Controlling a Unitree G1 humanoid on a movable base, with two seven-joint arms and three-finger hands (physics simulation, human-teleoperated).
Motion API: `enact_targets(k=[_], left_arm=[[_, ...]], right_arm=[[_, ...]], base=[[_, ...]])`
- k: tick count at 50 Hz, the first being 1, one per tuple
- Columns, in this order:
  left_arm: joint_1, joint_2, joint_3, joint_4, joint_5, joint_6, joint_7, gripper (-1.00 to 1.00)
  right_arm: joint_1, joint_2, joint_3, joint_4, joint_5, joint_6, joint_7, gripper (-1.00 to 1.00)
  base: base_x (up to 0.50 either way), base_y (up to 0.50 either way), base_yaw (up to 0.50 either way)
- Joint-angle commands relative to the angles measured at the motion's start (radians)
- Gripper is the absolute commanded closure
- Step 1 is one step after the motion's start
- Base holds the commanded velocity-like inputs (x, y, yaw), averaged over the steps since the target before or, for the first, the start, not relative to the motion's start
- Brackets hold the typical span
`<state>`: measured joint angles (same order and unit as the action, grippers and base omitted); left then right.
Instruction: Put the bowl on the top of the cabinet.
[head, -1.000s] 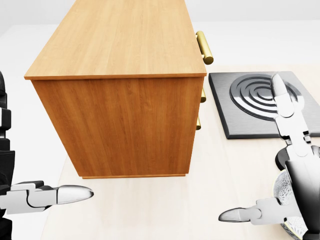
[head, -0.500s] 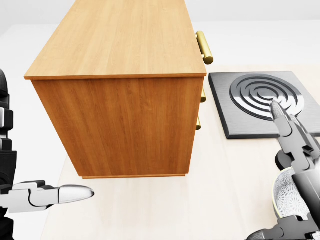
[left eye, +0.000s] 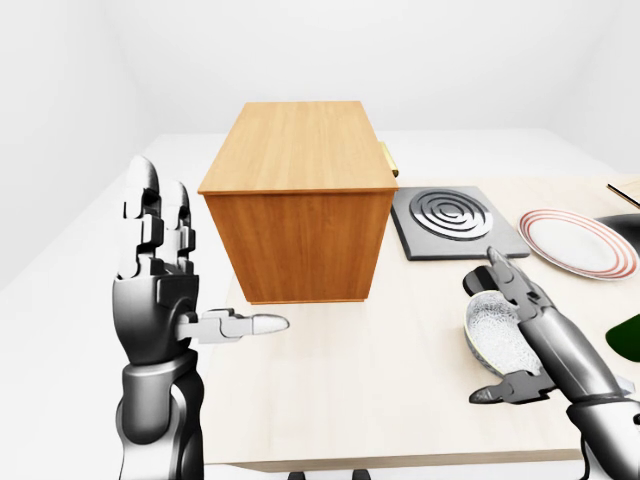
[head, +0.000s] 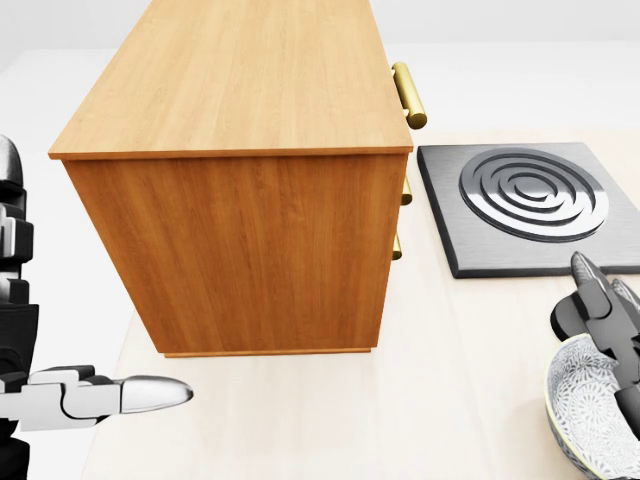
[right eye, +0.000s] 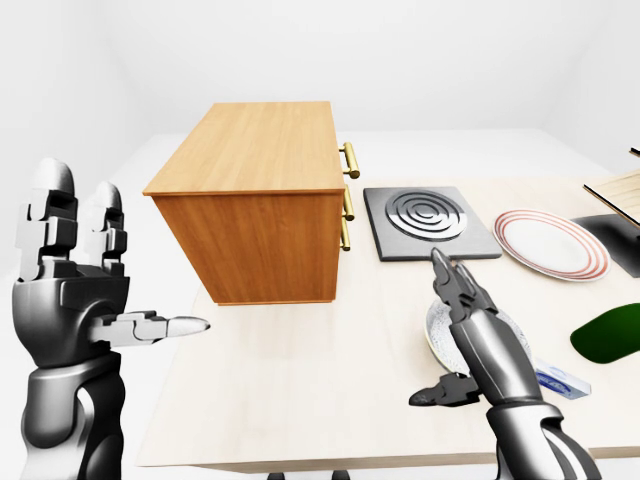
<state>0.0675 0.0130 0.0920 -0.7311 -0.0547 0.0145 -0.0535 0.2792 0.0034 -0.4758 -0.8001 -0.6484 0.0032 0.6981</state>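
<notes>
Bowl (left eye: 500, 335) sits on the table (left eye: 380, 400), well right of the cabinet (left eye: 297, 215) and below the burner plate (left eye: 450, 220); white, speckled inside, its right side hidden by the right hand (left eye: 520, 335) and cut off in the head view. Right hand's fingers are spread about the rim, not closed. Left hand (left eye: 160, 290) is raised, open, empty. Striped plate (left eye: 575, 240) lies far right

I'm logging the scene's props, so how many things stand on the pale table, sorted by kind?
Wooden cabinet with brass handles: 1
Dark square hotplate with ring coils: 1
White patterned bowl: 1
White plate with red rim: 1
Green object, cut off at the view's right edge: 1
Small blue-and-white item beside the bowl: 1
Black object between the bowl and the hotplate: 1
Total: 7; things at the right edge are too cropped to count.
</notes>
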Motion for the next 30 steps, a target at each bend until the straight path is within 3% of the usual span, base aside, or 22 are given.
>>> enact_targets(k=[1, 6, 10, 20, 30], left_arm=[[0.005, -0.002, -0.007, -0.001, 0.003, -0.004, -0.003, -1.00], [0.006, -0.002, -0.008, 0.002, 0.004, -0.010, -0.004, -1.00], [0.008, -0.002, -0.009, 0.006, 0.005, -0.017, -0.004, -1.00], [0.011, -0.003, -0.010, 0.016, 0.005, -0.029, -0.006, -1.00], [0.000, -0.001, -0.007, 0.020, 0.006, -0.021, -0.002, -1.00]], right_arm=[[0.030, 0.023, -0.068, 0.016, 0.002, -0.058, 0.000, -1.00], [0.042, 0.038, -0.081, 0.019, -0.005, -0.086, 0.000, -1.00], [0.046, 0.044, -0.083, 0.017, -0.012, -0.090, 0.000, -1.00], [0.073, 0.059, -0.087, 0.090, -0.041, -0.090, 0.000, -1.00], [0.082, 0.058, -0.088, 0.160, -0.070, -0.090, 0.000, -1.00]], base=[[0.00, 0.00, 0.00], [0.00, 0.00, 0.00], [0.00, 0.00, 0.00], [0.00, 0.00, 0.00], [0.00, 0.00, 0.00]])
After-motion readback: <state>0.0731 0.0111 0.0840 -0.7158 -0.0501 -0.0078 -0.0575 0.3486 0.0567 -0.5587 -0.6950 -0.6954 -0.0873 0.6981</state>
